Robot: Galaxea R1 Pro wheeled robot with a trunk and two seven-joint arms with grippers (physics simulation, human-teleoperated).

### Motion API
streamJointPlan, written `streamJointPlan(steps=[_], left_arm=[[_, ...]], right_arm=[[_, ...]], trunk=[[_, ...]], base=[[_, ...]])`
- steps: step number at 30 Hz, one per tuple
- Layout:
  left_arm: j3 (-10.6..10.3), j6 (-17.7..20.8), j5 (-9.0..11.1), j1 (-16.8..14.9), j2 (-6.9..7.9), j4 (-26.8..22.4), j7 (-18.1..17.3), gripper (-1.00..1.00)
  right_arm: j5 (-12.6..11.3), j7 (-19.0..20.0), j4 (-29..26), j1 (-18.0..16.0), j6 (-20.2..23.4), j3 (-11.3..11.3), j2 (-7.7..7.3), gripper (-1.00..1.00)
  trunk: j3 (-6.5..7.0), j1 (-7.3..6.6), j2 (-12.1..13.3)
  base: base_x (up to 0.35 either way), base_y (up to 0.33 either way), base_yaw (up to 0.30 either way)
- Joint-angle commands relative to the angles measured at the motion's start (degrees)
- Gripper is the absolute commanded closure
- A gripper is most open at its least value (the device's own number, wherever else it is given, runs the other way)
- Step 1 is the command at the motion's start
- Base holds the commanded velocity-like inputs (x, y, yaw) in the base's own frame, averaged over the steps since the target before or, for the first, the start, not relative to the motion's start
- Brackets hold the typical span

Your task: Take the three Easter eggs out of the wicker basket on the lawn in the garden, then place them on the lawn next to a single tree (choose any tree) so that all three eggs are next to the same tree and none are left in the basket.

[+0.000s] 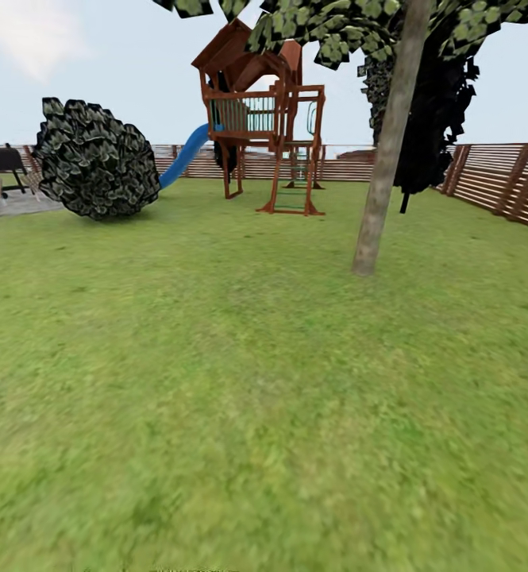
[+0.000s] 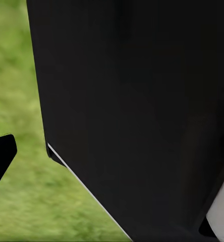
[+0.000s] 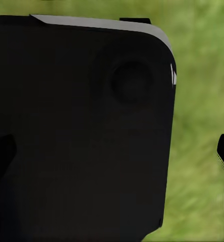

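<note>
One tree [image 1: 384, 171] stands right of centre on the lawn [image 1: 240, 381].
Playset [image 1: 265, 119] and bush [image 1: 97, 159] are behind; I cannot tell either gripper's opening.

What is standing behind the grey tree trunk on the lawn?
Behind the tree trunk stands a darker, leafy tree, and farther back the brown slat fence. The trunk covers a strip of both, so what lies directly behind it cannot be seen.
</note>
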Motion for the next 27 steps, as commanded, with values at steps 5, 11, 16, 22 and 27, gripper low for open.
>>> streamJointPlan(steps=[5, 11, 16, 22, 27], left_arm=[[0.1, 0.1, 0.1, 0.0, 0.0, -0.1, 0.0, -1.0], [0.1, 0.1, 0.1, 0.0, 0.0, -0.1, 0.0, -1.0], [0.1, 0.1, 0.1, 0.0, 0.0, -0.1, 0.0, -1.0], [0.1, 0.1, 0.1, 0.0, 0.0, -0.1, 0.0, -1.0], [0.1, 0.1, 0.1, 0.0, 0.0, -0.1, 0.0, -1.0]], right_arm=[[0.0, 0.0, 0.1, 0.0, -0.2, 0.0, 0.0, -1.0], [0.0, 0.0, 0.1, 0.0, -0.2, 0.0, 0.04, -1.0], [0.0, 0.0, 0.1, 0.0, -0.2, 0.0, 0.07, -1.0], [0.0, 0.0, 0.1, 0.0, -0.2, 0.0, 0.08, -1.0], [0.0, 0.0, 0.1, 0.0, -0.2, 0.0, 0.07, -1.0]], trunk=[[-0.04, 0.0, 0.0], [-0.04, 0.0, 0.0], [-0.04, 0.0, 0.0], [-0.04, 0.0, 0.0], [-0.04, 0.0, 0.0]], base=[[0.0, 0.0, 0.295], [0.0, 0.0, 0.295], [0.0, 0.0, 0.295], [0.0, 0.0, 0.296], [0.0, 0.0, 0.296]])
